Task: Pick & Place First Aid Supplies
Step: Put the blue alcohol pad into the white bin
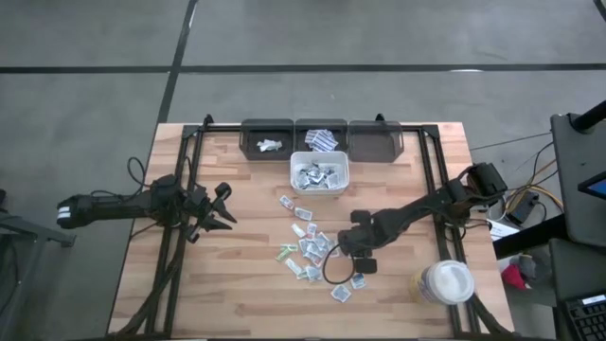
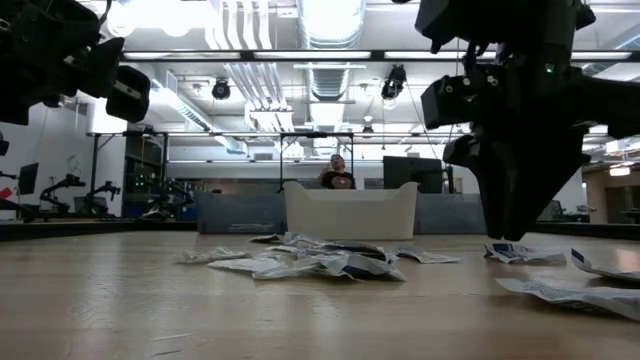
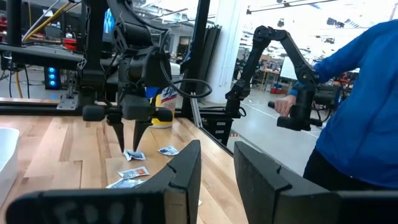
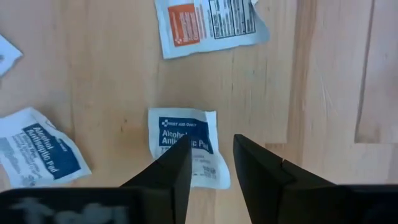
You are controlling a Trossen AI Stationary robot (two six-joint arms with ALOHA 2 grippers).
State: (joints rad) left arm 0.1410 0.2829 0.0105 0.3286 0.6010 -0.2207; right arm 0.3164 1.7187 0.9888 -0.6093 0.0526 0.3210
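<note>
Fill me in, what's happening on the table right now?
The right pincer is down over a white and blue sachet at the edge of the loose pile of sachets, fingers open around one edge, not yet closed on it. The left pincer waits open off to the left side. The white bin and two of the dark bins behind it already hold some sachets.

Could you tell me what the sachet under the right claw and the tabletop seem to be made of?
The sachet under the right claw looks like matte paper or paper-backed foil: white with a blue printed label, faintly creased with crimped edges. The tabletop looks like pale wooden planks with a satin finish: grain lines and plank seams show.
</note>
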